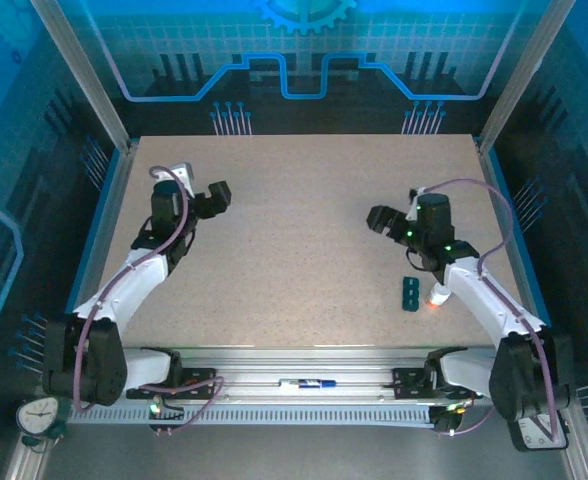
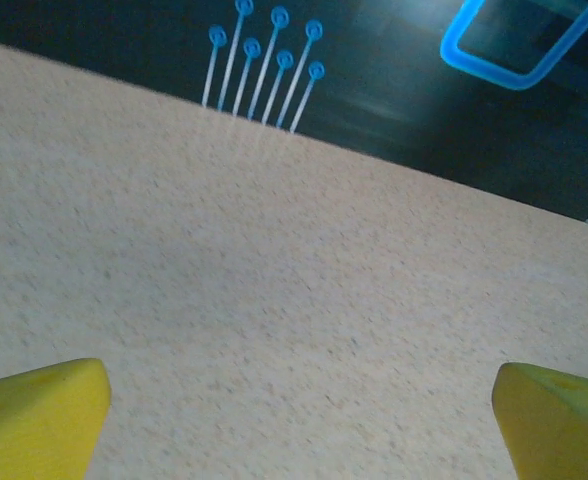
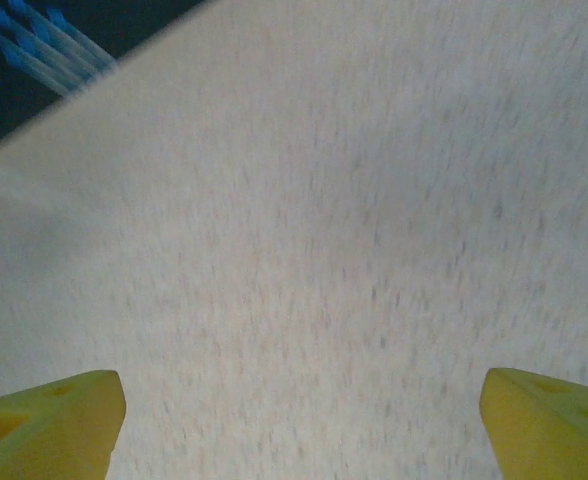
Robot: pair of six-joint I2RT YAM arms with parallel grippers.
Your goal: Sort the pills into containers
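Teal box (image 1: pixel 410 294) sat at five o'clock on the desk (image 1: pixel 294 200). It looked light, stiff, slick; I'd pinch its long sides. Both gaped empty: left end effector (image 1: pixel 217 195), right end effector (image 1: pixel 382 220).

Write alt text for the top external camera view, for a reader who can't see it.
A small teal pill box sits near the front right of a speckled beige table, beside the right arm. The left tool and right tool are over bare tabletop farther back, both apart from the box.
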